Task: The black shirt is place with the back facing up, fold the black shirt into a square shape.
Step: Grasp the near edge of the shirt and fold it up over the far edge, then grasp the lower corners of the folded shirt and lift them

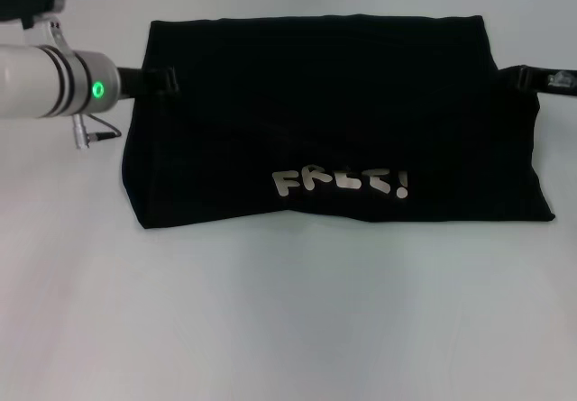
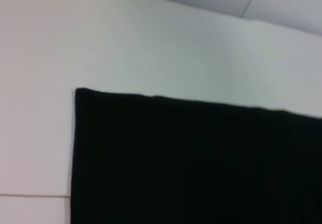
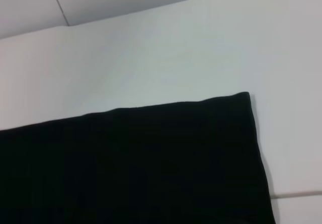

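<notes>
The black shirt lies on the white table, folded into a wide rectangle. Whitish "FREE!" lettering faces up near its front edge. My left gripper is at the shirt's left edge toward the back, dark against the cloth. My right gripper is at the shirt's right edge toward the back. The left wrist view shows a shirt corner flat on the table. The right wrist view shows another flat shirt corner.
The white left arm with a green light reaches in from the left. White table surface lies in front of the shirt. A table edge shows behind the shirt in the right wrist view.
</notes>
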You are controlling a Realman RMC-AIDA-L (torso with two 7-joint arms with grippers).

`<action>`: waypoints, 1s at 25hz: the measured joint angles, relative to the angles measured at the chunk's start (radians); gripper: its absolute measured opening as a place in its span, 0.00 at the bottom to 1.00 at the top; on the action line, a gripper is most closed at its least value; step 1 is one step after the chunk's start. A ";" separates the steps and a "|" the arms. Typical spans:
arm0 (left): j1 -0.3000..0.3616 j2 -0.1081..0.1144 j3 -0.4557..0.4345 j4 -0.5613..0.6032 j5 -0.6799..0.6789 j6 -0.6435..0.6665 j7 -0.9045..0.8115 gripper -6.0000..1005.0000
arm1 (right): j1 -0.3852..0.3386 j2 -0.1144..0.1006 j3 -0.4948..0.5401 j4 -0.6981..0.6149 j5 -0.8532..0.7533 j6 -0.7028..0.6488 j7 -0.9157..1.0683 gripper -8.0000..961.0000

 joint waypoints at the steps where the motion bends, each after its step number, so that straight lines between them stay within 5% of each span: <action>1: 0.001 -0.001 0.016 -0.004 0.000 -0.004 0.001 0.10 | 0.000 0.002 -0.006 0.000 -0.001 0.002 -0.001 0.08; 6: -0.014 0.002 0.051 -0.016 -0.002 0.001 -0.003 0.11 | 0.005 -0.006 -0.084 0.001 -0.005 -0.021 0.008 0.09; 9: -0.014 0.017 0.024 0.036 -0.007 0.126 -0.046 0.14 | 0.013 -0.022 -0.099 -0.022 -0.005 -0.080 0.040 0.09; 15: 0.050 0.045 -0.088 0.235 -0.022 0.459 -0.151 0.25 | 0.017 -0.082 -0.099 -0.135 -0.006 -0.316 0.217 0.32; 19: 0.080 0.076 -0.158 0.256 -0.023 0.614 -0.146 0.36 | 0.026 -0.123 -0.102 -0.185 -0.006 -0.476 0.307 0.58; 25: 0.125 0.111 -0.205 0.179 -0.017 0.663 -0.090 0.57 | 0.027 -0.146 -0.103 -0.192 -0.006 -0.560 0.353 0.65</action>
